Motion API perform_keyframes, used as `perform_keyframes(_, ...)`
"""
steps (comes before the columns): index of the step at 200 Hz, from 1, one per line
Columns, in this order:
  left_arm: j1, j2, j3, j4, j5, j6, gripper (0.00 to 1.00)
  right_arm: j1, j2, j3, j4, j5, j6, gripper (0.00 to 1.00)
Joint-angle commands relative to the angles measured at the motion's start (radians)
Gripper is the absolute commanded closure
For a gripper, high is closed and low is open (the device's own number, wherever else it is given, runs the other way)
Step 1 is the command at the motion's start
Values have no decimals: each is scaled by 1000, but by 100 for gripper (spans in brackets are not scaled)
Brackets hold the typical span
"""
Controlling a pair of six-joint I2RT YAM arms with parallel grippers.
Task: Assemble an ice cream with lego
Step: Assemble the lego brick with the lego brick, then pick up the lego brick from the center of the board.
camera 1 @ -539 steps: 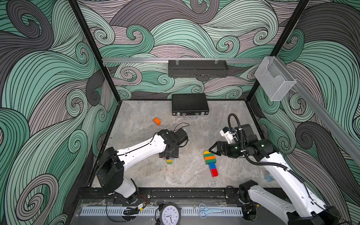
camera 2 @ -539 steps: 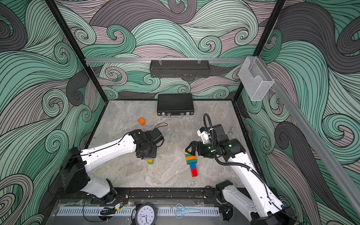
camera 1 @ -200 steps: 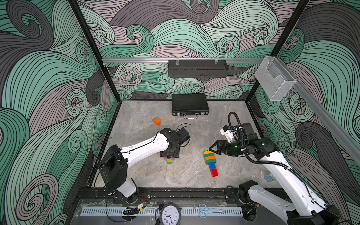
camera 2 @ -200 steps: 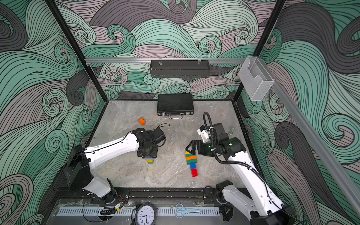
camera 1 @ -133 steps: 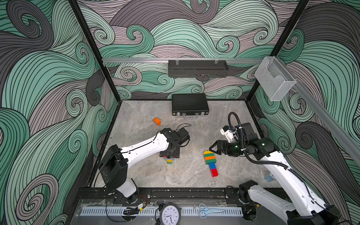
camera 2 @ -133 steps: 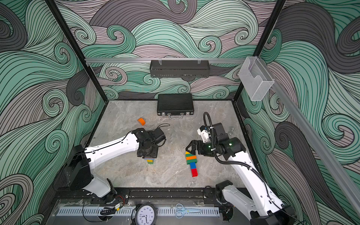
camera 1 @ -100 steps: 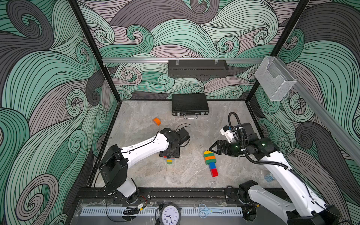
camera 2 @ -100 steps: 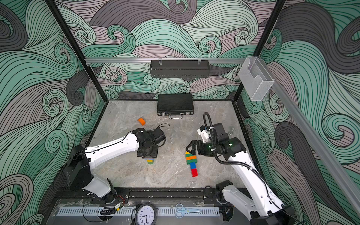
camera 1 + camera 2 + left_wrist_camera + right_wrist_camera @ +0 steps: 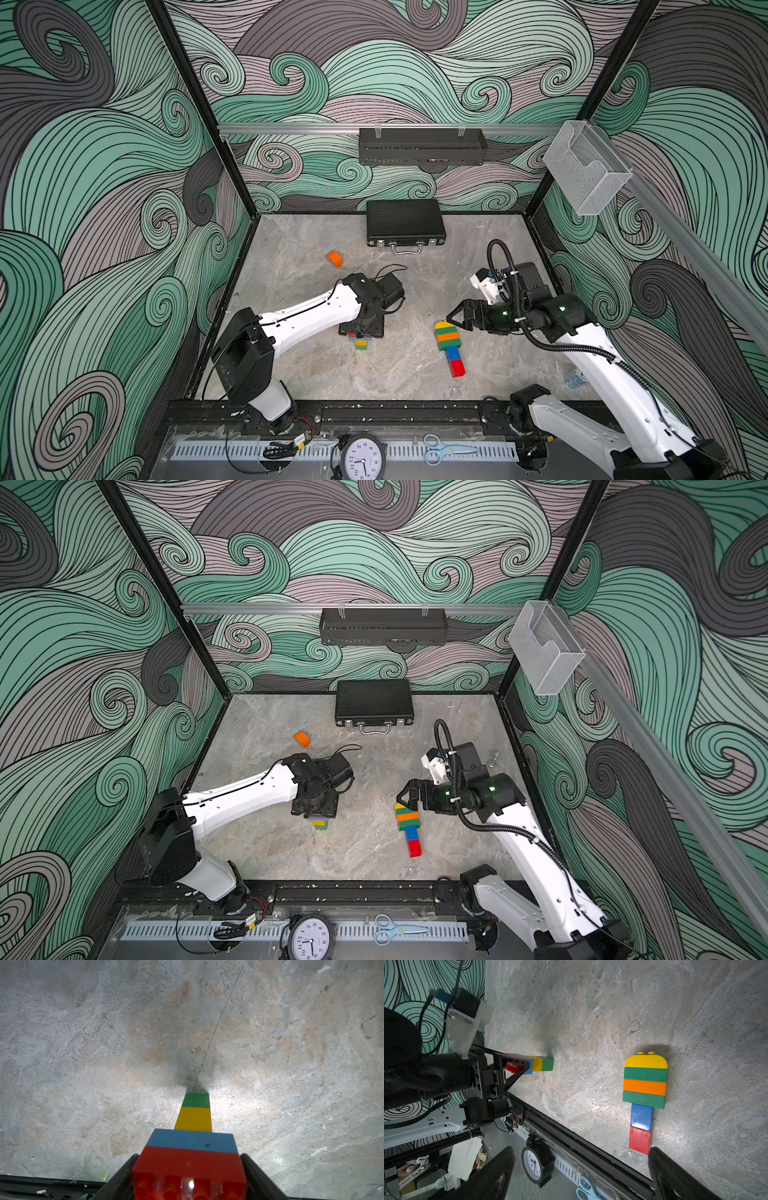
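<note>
1. two lego builds sit on the table (image 9: 407,374): an ice cream (image 9: 448,337) lying flat near the right arm, and a small stack (image 9: 360,343) standing upright under the left arm.
2. the ice cream reads yellow rounded cap, green, orange, green, then a narrow blue and red stick. it looks complete to me.
3. the right gripper (image 9: 580,1152) hangs near the cap end, jaws spread wide, nothing between them.
4. the left gripper (image 9: 189,1157) points straight down. its fingers (image 9: 122,1174) flank the red brick (image 9: 188,1165) on top of the small stack, with blue, yellow and green below it down to the table. i cannot tell whether they pinch the brick or only stand beside it.
5. i judge these bricks light, hard and stiff, with smooth sides that could slip in a weak pinch. only stud friction joins them, so a sideways pull may split a joint, and the narrow stack should tip easily.
6. i would take the small stack on two flat opposite faces. i would take the ice cream across its wide bands, not by the thin stick.
7. an orange half-round piece (image 9: 335,259) lies loose, well apart, nearer the briefcase (image 9: 405,222).
</note>
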Motion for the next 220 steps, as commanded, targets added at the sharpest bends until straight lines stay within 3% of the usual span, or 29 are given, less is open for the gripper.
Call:
perform_keyframes(1, -5, -3, 16, -34, -10, -7, 24, 6, -10, 28, -15, 5, -10, 1)
perform_keyframes(74, -2, -40, 80, -116, -60, -5, 9, 6, -6, 36, -17, 5, -12, 1)
perform_keyframes(107, 44, -73, 145, -162, -74, 23, 6, 4, -8, 43, -18, 5, -13, 1)
perform_keyframes(142, 155, -82, 204, -136, -101, 63, 5, 7, -6, 48, -17, 8, -14, 1)
perform_keyframes(178, 311, 32, 306, -122, -92, 112, 5, 5, 18, 66, -9, 4, -23, 1)
perform_keyframes(220, 464, 201, 408, -4, 25, 137, 9, 5, 52, 87, -2, -2, -38, 1)
